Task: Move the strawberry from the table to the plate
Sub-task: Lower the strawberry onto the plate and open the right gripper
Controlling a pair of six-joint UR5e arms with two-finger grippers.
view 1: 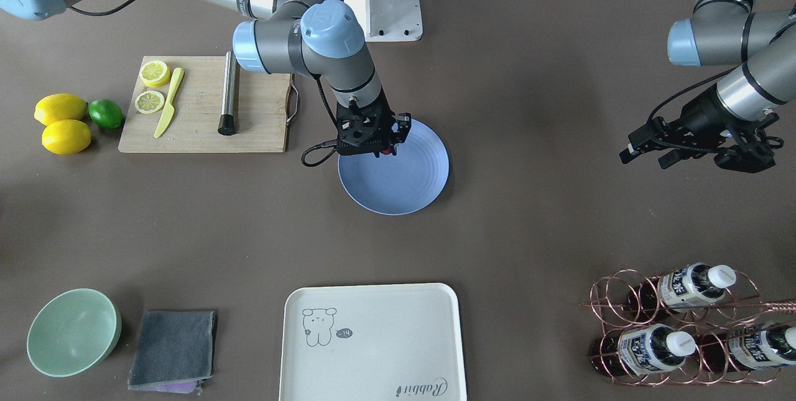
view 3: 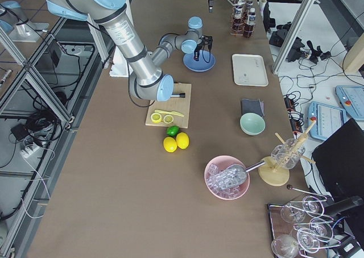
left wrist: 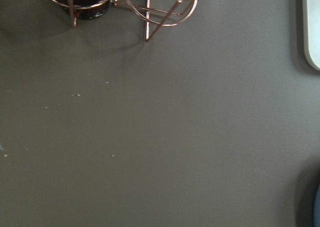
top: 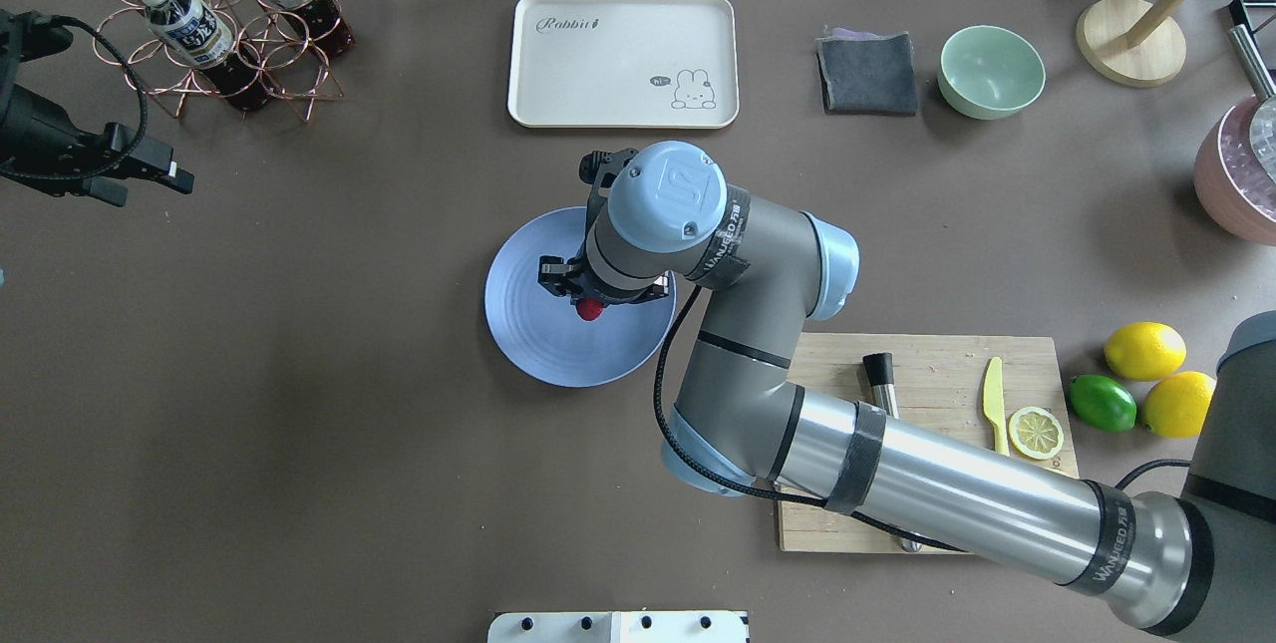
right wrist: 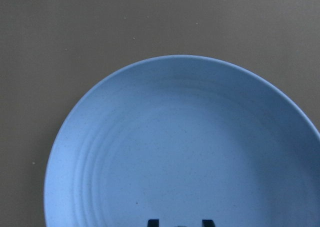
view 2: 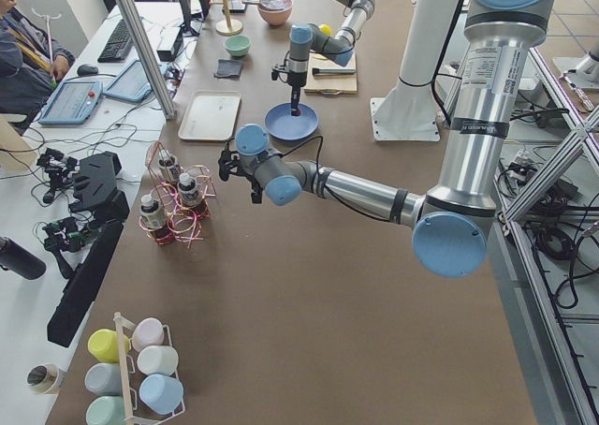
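Your right gripper [top: 590, 296] is hovering over the plate [top: 528, 324], its jaws pinching the strawberry [top: 590, 310]; your left gripper [view 1: 643, 160] is hanging spread apart above the table [view 1: 528, 214].

Soft, even light falls from above on the matte worktop [view 1: 528, 221]. Shadows are faint and short; one lies just beside the plate [view 1: 410, 189]. The silver tube of the right arm [top: 957, 493] carries bright streaks. The left wrist view is dim and a little blurred.
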